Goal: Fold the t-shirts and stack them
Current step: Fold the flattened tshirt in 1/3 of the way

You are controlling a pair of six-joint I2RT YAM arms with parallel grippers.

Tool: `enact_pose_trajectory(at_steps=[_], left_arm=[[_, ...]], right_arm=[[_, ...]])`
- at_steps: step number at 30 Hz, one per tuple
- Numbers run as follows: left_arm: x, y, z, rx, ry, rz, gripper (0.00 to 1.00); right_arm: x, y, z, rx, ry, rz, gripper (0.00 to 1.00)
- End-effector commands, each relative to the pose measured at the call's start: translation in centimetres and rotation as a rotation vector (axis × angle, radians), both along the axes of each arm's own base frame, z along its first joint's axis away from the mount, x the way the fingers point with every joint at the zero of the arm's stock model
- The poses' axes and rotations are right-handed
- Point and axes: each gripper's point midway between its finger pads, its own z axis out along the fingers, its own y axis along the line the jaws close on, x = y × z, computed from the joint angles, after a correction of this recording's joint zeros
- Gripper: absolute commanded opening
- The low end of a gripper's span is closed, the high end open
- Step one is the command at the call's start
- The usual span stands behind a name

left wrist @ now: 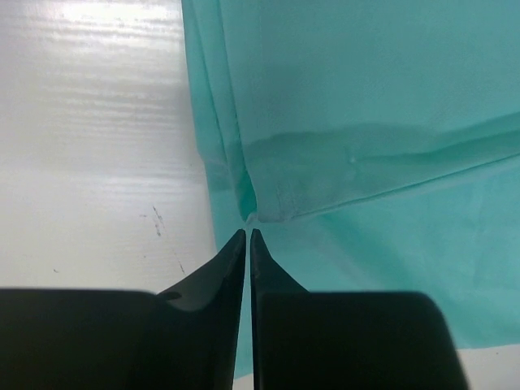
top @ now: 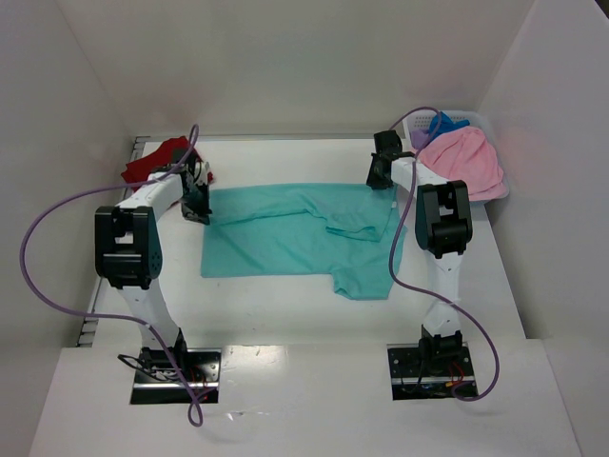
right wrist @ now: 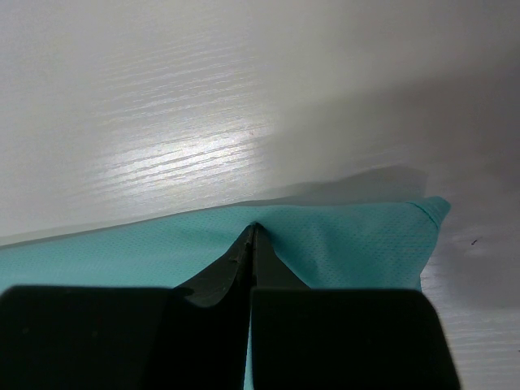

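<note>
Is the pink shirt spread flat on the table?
No, the pink shirt is heaped on the white basket at the far right corner.

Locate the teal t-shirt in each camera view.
Top external: teal t-shirt spread mid-table between the arms.
Left wrist: fills the right side, folded corner at the left end effector tips.
Right wrist: lower band, pinched by the right end effector.
Shared landmark: white table.

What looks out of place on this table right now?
The teal t-shirt lies unevenly folded: one sleeve pokes out past its near edge. The dark red t-shirt sits crumpled at the far left corner, not stacked.
</note>
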Motion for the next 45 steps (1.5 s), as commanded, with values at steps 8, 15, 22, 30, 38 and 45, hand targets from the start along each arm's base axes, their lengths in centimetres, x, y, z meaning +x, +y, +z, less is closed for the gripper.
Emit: enact_pose_trajectory(at_steps=[8,15,22,30,38,45], left_arm=[[-2.5,0.4,0.0,0.014,0.08,-0.01,0.21],[0.8,1.2,4.7,0.054,-0.067,0.018,0.54],[6.3,-0.1,6.1,-0.031,-0.207,0.047,0.74],[8.2,-1.1,1.4,-0.098,-0.19,0.064,0.61],[9.2,-1.1,-0.8,-0.133,-0.198,0.1,0.46],[9.2,-0.4,-1.7,-0.117,-0.178,0.119,0.51]], right_arm=[[-1.2,-0.6,-0.3,-0.012,0.032,-0.011,0.0],[-1.2,-0.6,-0.3,-0.012,0.032,-0.011,0.0],[-1.3,-0.5,-0.3,-0.004,0.033,-0.006,0.0],[-1.5,-0.1,0.1,0.014,0.027,0.007,0.0],[-1.5,-0.1,0.1,0.014,0.027,0.007,0.0],[-1.5,-0.3,0.1,0.007,0.025,0.001,0.0]])
